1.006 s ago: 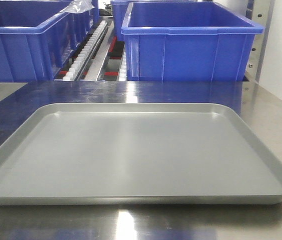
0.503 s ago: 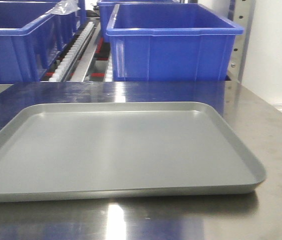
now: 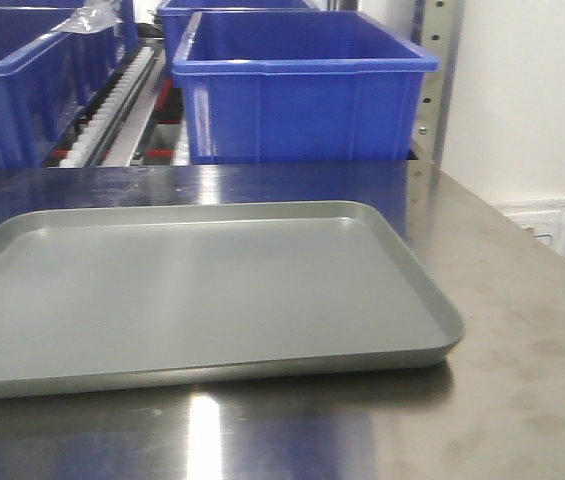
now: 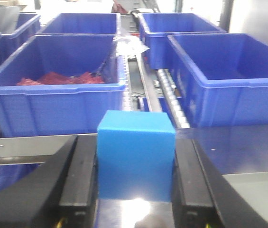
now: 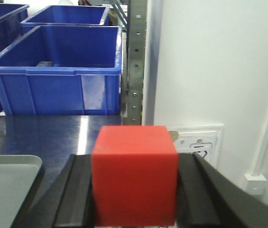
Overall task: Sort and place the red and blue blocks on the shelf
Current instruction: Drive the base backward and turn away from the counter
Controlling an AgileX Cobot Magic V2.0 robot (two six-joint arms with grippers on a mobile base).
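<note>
Exterior front-facing view: grey tray [image 3: 212, 290], shallow, lying flat on the steel bench [image 3: 522, 340]. One blue bin [image 3: 302, 100] stands behind on the rack, with others in part. No block and no hand in view.

Left wrist-mounted view: blue block [image 4: 136, 159] clamped between the black fingers of the left hand [image 4: 134, 183], held over the bench just before the shelf [image 4: 24, 148] front rail. A bin with red contents [image 4: 58, 90] stands beyond. The block is a cube, so it has no long axis. Its flat face is towards the camera and its sides are square to the fingers.

Right wrist-mounted view: red block [image 5: 134, 173] gripped likewise by the right hand [image 5: 134, 194], beside the tray corner, near a perforated steel post [image 5: 136, 61] and a wall socket [image 5: 195, 140]. Same square, level pose.

Handling, judged: both blocks are probably light and rigid, with matte faces unlikely to slip. Hold them on opposite flat faces, as at present.
</note>
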